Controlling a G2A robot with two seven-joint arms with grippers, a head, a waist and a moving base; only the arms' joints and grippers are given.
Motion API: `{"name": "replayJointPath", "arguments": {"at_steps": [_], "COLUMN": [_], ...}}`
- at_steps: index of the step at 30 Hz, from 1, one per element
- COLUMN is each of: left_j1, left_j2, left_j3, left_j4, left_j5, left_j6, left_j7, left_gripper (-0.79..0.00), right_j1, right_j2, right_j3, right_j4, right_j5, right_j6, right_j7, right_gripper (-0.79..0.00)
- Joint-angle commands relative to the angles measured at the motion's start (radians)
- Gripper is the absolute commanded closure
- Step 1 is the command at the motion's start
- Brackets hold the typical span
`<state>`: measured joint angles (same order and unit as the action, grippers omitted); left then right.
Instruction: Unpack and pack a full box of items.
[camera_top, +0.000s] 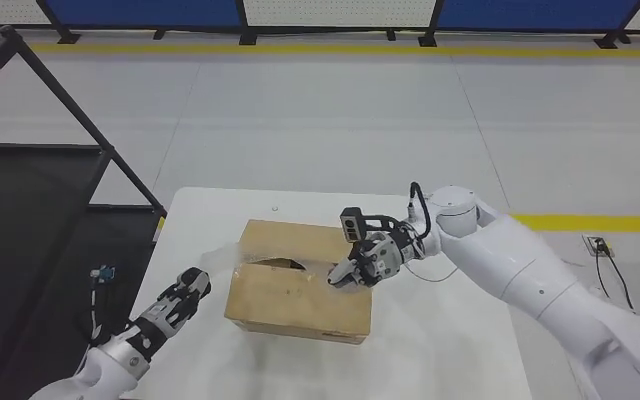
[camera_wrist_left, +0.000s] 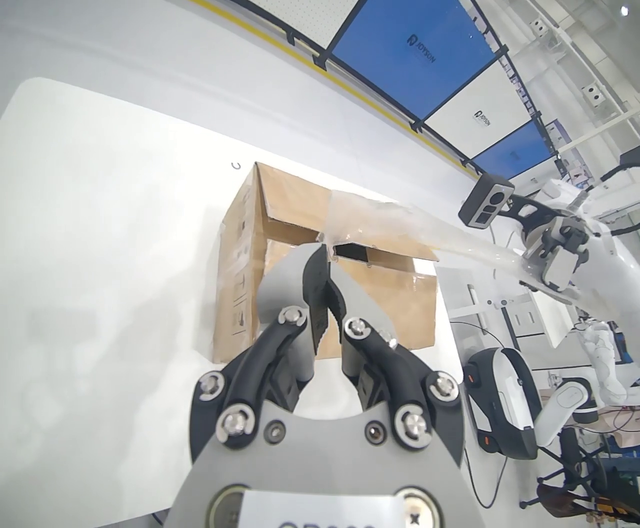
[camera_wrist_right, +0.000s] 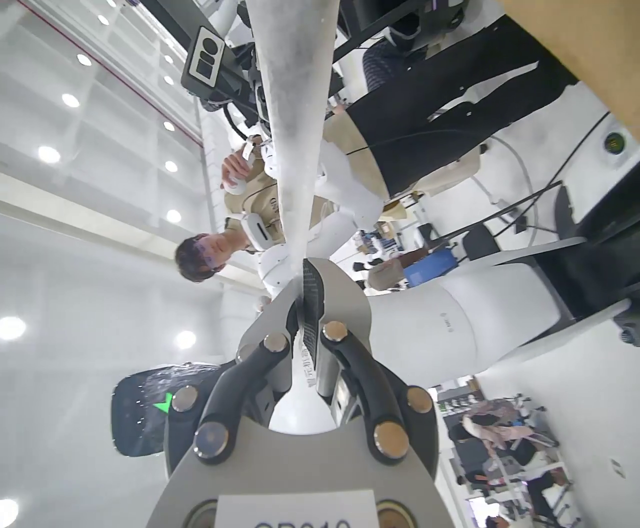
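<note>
Right tool (camera_wrist_right: 305, 272) is gripping a clear tape strip (camera_wrist_right: 295, 125) stretching off the brown cardboard box (camera_top: 295, 300) on the white desk (camera_top: 200, 220); left tool (camera_wrist_left: 324, 252) is hovering clenched beside it. Taut tape is risking tearing or dragging the box.

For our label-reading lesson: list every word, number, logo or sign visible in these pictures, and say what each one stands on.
Brown cardboard box, side wall: dark handling marks, too small to read.
White label on the base of the left gripper: cut off, unreadable.
White label on the base of the right gripper, shut on the clear tape strip: cut off likewise.
Blue and white wall panels: brand logos, left unquoted.
</note>
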<state>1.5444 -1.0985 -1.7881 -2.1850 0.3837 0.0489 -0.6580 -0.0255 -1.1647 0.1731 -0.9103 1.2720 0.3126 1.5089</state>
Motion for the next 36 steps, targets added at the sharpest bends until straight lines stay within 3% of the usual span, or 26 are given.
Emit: {"name": "replayJointPath", "arguments": {"at_steps": [1,14,23,36], "left_j1": [-0.025,-0.203,-0.277,-0.327], "left_j2": [0.002,0.025,0.032,0.045], "left_j3": [-0.008,0.021,0.077,0.088], "left_j4": [0.021,0.163,0.239,0.313], "left_j5": [-0.043,-0.114,-0.126,-0.156], "left_j6": [0.008,0.049,0.058,0.085], "left_j7": [-0.035,-0.248,-0.273,-0.287], "left_gripper": [0.000,0.000,0.000,0.000], "right_j1": [-0.012,-0.055,-0.063,-0.099], "right_j2": [-0.002,0.016,0.030,0.066], "right_j3": [-0.003,-0.003,-0.003,-0.003], "right_j4": [-0.003,-0.040,-0.032,-0.106], "right_j5": [0.047,0.184,0.263,0.317], "right_j6": [0.008,0.152,0.196,0.253], "right_j7": [-0.009,-0.153,-0.197,-0.254], "right_gripper": [0.000,0.000,0.000,0.000]}}
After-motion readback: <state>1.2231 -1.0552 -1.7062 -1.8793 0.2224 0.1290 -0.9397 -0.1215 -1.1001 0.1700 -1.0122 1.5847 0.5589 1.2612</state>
